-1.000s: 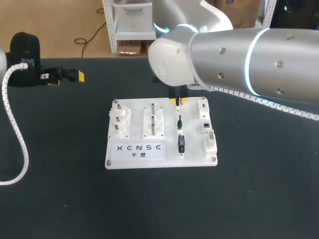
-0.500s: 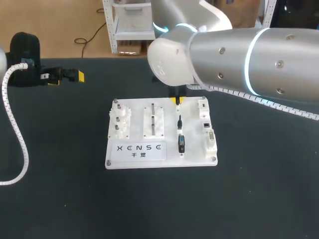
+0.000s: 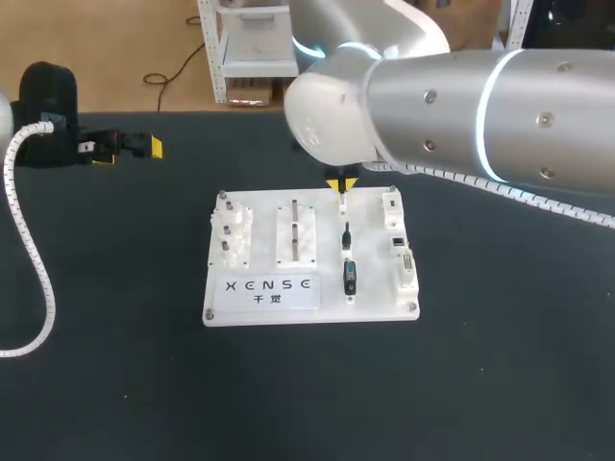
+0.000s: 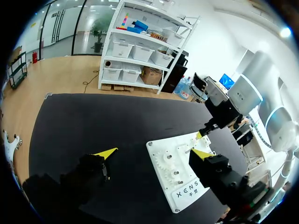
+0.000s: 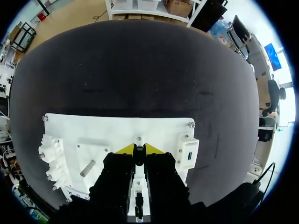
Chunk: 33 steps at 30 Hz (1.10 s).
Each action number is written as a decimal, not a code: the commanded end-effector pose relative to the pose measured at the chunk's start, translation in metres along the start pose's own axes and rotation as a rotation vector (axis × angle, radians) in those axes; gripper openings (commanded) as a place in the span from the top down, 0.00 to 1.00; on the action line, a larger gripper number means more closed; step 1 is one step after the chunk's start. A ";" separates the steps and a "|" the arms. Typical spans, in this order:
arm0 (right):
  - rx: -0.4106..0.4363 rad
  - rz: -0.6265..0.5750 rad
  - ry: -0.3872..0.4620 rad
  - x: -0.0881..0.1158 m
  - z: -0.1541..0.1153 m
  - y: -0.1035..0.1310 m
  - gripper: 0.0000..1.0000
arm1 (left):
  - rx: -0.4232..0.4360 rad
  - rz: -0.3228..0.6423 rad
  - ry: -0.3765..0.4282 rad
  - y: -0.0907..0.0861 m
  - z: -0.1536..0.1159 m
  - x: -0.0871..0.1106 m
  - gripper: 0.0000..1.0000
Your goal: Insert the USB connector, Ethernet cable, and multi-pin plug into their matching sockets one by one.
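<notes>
The USB connector (image 5: 138, 156), as we judge the slim dark piece at the top of the plug column to be, now sits between the fingers of the right end effector (image 3: 340, 183), at the upper middle edge of the white board (image 3: 375, 288).

That grip is what has changed. A second ago the two yellow tips stood slightly apart over that spot. Now they have drawn together into a tight V and sit a little higher in the head view. In the right wrist view both fingers press on the dark piece from either side, so we read the end effector as clamped on it. The small upward shift looks like the start of a lift, though we cannot tell whether the piece has cleared its holder.

Nothing else has moved:
- The Ethernet cable (image 3: 346, 236) lies just below the grip, in the middle of the column.
- The multi-pin plug (image 3: 350, 277) lies beneath it, lower in the frame.
- The left end effector (image 3: 129, 152) waits at the upper left of the table (image 3: 500, 365), well away from the board, with its fingers wide apart.

We take the first pick as made. The next move would be carrying the connector sideways to the white socket block (image 3: 392, 206) at the board's upper right corner. None of the three plugs is seated yet.
</notes>
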State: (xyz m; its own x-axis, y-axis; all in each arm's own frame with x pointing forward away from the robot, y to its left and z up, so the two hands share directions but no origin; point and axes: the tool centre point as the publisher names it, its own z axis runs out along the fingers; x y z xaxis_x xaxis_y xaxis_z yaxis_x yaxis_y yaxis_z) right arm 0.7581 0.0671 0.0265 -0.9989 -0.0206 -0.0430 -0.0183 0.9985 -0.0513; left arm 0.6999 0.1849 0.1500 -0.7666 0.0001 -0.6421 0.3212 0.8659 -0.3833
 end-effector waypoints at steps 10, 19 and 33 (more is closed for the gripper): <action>-0.014 0.014 -0.063 0.013 -0.021 -0.031 1.00 | 0.000 0.000 0.000 0.000 0.000 0.000 0.00; 0.015 0.056 -0.056 0.018 -0.011 -0.062 1.00 | 0.000 0.000 0.000 0.000 0.000 0.000 0.00; 0.026 0.085 -0.034 0.015 -0.002 -0.077 1.00 | 0.000 0.000 0.000 0.000 0.000 0.000 0.00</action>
State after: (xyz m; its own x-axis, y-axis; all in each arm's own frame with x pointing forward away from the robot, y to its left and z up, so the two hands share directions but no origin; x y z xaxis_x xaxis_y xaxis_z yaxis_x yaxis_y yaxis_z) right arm 0.7462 -0.0082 0.0327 -0.9953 0.0611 -0.0757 0.0668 0.9950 -0.0745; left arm 0.6999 0.1849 0.1500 -0.7666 0.0001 -0.6421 0.3212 0.8659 -0.3833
